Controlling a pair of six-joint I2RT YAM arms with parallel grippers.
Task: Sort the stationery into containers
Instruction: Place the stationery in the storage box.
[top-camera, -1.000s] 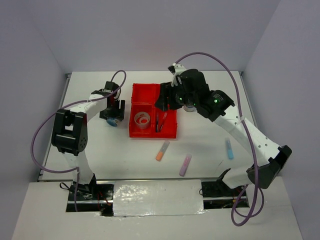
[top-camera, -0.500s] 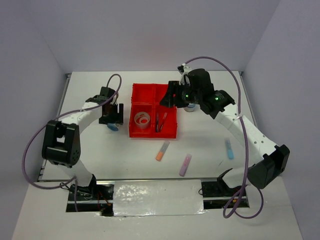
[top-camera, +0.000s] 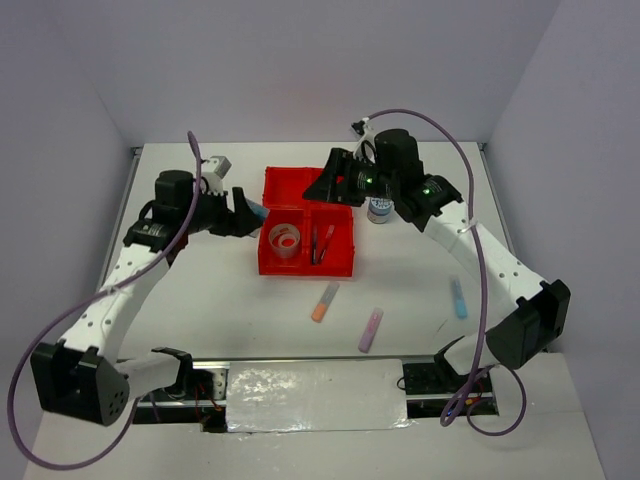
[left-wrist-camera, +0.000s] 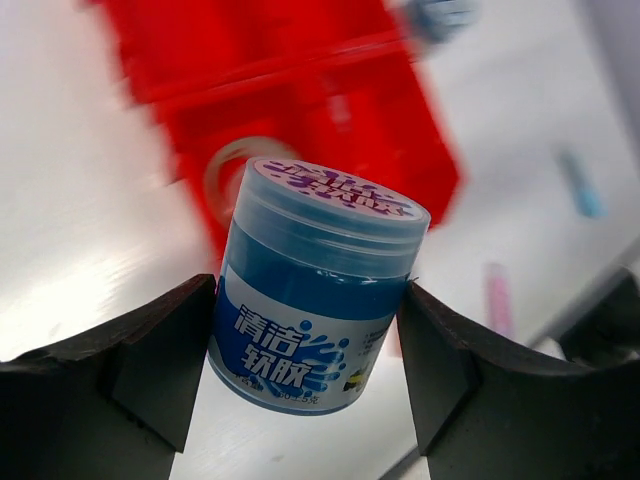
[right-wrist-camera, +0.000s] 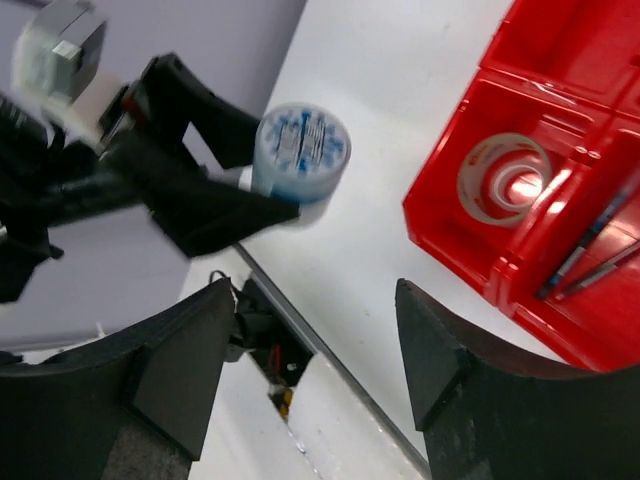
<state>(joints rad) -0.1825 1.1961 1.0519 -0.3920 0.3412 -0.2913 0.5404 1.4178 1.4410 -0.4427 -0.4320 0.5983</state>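
My left gripper (top-camera: 247, 212) is shut on a blue-white round jar (top-camera: 258, 210), held in the air just left of the red tray (top-camera: 300, 268). In the left wrist view the jar (left-wrist-camera: 315, 285) sits between both fingers (left-wrist-camera: 160, 360). A tape ring (top-camera: 285, 240) lies in the near-left compartment, and red and blue pens (top-camera: 320, 242) in the near-right. My right gripper (top-camera: 328, 186) is open and empty above the tray's far side. The second jar (top-camera: 380, 210) stands right of the tray. The right wrist view shows the held jar (right-wrist-camera: 302, 145), the tape ring (right-wrist-camera: 505, 180) and the pens (right-wrist-camera: 590, 250).
An orange highlighter (top-camera: 325, 301), a purple highlighter (top-camera: 371, 329) and a light-blue highlighter (top-camera: 459, 297) lie on the white table in front of the tray. The two far compartments look empty. Grey walls close in the table on three sides.
My left gripper has lifted the blue-white jar off the table and carried it right, up to the tray's left edge. My right gripper has stayed above the tray.
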